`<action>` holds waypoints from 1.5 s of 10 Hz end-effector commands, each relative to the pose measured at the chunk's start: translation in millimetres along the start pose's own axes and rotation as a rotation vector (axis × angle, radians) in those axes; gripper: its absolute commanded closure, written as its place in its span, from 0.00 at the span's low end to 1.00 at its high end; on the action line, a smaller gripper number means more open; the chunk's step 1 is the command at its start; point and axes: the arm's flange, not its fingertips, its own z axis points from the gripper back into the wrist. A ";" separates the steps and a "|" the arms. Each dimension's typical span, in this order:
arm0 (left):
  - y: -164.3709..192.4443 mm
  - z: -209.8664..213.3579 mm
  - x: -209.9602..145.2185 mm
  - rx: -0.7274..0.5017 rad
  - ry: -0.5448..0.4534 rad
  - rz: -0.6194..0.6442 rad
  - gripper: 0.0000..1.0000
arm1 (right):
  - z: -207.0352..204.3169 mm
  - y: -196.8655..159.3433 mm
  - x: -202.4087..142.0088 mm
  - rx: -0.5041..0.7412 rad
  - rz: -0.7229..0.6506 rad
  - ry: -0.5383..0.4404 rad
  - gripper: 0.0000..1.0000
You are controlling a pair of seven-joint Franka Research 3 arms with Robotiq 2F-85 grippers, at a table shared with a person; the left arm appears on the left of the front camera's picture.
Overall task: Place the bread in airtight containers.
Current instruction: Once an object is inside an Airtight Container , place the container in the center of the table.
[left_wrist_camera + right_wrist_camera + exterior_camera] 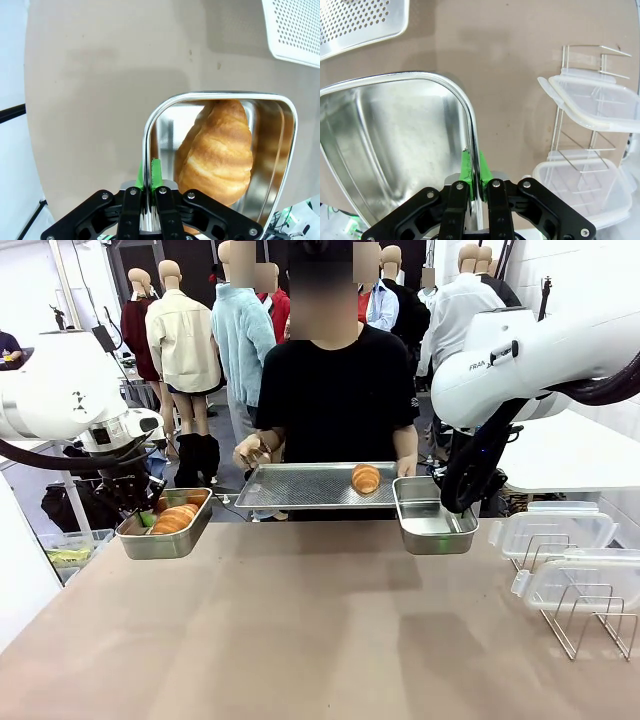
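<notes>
Lying just beside left hand (148,172), bread (220,150)

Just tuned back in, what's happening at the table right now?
The left gripper has its jaws shut on the rim of a steel tin with bread in it. The right gripper pinches the rim of a second tin, which is empty. Between them the person holds a perforated tray with one roll on it. The clear lids sit on the wire rack, not yet on either tin.
</notes>
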 end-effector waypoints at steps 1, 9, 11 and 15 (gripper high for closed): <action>1.5 3.0 0.0 0.005 -0.005 -0.015 1.00 | 0.3 -0.5 0.0 0.003 0.008 -0.011 1.00; 1.5 3.0 0.0 0.005 -0.005 -0.015 1.00 | 0.3 -0.5 0.0 0.003 0.008 -0.011 1.00; 1.5 3.0 0.0 0.005 -0.005 -0.015 1.00 | 0.3 -0.5 0.0 0.003 0.008 -0.011 1.00; 0.0 0.0 0.0 0.000 0.000 0.000 1.00 | 0.3 -0.5 0.0 0.003 0.008 -0.011 1.00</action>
